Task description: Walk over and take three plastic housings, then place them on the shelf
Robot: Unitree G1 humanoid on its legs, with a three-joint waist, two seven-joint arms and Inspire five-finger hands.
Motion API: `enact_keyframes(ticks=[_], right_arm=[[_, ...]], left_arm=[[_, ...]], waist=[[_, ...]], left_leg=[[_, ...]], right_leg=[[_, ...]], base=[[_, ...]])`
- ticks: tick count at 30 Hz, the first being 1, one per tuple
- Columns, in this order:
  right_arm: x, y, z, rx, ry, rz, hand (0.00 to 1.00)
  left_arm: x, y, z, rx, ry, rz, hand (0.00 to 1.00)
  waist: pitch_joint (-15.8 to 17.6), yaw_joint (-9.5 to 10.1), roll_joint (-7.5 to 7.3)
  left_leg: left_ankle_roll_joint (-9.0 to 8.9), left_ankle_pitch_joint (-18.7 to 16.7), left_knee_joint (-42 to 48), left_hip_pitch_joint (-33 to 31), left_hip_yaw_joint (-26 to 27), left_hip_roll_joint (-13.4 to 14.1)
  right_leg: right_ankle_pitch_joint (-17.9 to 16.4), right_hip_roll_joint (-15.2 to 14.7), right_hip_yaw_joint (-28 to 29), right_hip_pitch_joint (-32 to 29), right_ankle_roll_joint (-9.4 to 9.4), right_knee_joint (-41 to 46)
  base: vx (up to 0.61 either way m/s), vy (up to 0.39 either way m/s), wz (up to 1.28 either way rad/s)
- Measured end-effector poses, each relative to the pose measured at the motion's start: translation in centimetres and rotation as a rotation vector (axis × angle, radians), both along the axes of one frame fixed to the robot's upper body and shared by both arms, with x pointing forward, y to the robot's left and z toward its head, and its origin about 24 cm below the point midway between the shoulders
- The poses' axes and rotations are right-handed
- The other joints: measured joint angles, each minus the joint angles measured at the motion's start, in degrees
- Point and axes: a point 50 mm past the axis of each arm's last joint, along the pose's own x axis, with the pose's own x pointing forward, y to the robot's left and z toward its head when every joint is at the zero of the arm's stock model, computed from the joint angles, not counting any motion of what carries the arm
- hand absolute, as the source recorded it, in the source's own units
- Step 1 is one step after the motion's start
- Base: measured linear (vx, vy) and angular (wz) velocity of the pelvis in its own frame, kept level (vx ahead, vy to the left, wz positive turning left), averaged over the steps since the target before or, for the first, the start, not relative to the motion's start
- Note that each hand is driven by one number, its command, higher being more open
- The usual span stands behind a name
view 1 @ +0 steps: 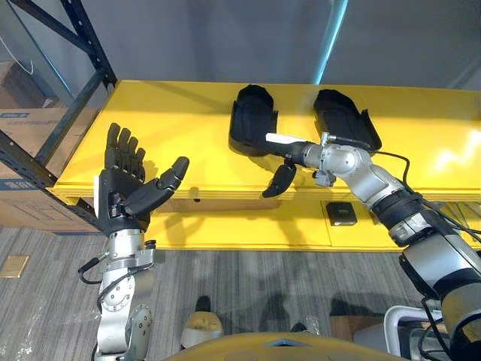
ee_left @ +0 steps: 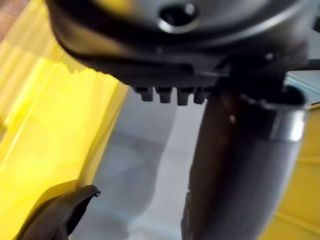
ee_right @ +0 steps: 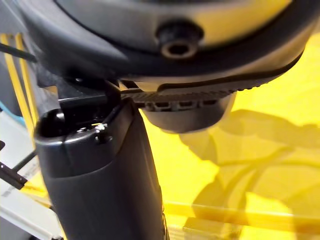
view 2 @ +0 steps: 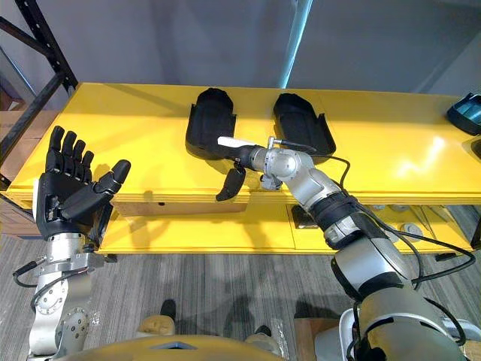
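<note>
Two black plastic housings lie side by side on the yellow table point(view 1: 165, 128). The left housing point(view 1: 252, 116) is at the middle. The right housing point(view 1: 342, 113) lies a little further right. My right hand point(view 1: 297, 153) reaches in from the right and sits at the near edge of the left housing, its black thumb point(view 1: 282, 139) pointing toward the table's near edge. It does not grip the housing. My left hand point(view 1: 120, 188) is raised before the table's front left edge, palm up, open and holding nothing.
A black shelf rack point(view 1: 71, 90) stands at the left with cardboard boxes point(view 1: 26, 131) behind it. A small black item point(view 1: 342, 213) lies on the lower yellow tier. A blue-lined object point(view 2: 466, 113) sits at the table's far right.
</note>
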Motion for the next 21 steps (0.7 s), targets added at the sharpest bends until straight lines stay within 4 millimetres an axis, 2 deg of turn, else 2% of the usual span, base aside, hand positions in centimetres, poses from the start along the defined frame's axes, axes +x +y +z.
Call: enact_keyframes(ticks=[9, 14, 19, 21], right_arm=[[-0.4, -0.5, 0.4, -0.034, -0.003, 0.024, 1.0], [-0.6, -1.0, 0.2, -0.042, -0.069, 0.037, 1.0], [-0.8, -1.4, -0.4, -0.001, -0.257, 0.021, 1.0], [-0.8, -1.5, 0.9, 0.087, -0.432, 0.001, 1.0]], left_arm=[[0.0, 0.0, 0.0, 0.0, 0.001, 0.002, 1.0], [0.0, -0.2, 0.0, -0.001, 0.003, -0.006, 1.0], [0.1, -0.4, -0.4, -0.006, 0.015, -0.022, 1.0], [0.3, -0.8, -1.3, -0.017, 0.051, -0.046, 1.0]], waist=[[0.0, -0.14, -0.01], [-0.1, 0.12, -0.01], [-0.2, 0.24, 0.24], [-0.5, 0.23, 0.75]], left_leg=[[0.0, 0.0, 0.0, 0.1, 0.4, 0.0], [0.0, 0.0, 0.0, 0.1, 0.4, 0.0], [0.01, 0.0, 0.0, 0.0, 0.4, 0.0], [0.02, 0.0, 0.0, -0.1, 0.3, 0.0]], right_leg=[[0.1, 0.0, 0.4, -0.2, 0.03, 0.0], [0.1, 0.0, 0.4, -0.2, 0.04, 0.0], [0.1, 0.0, 0.3, -0.2, 0.07, 0.0], [0.1, 0.0, 0.3, -0.2, 0.08, -0.1]], base=[[0.0, 0.0, 0.0], [0.0, 0.0, 0.0], [0.0, 0.0, 0.0], [0.0, 0.0, 0.0]])
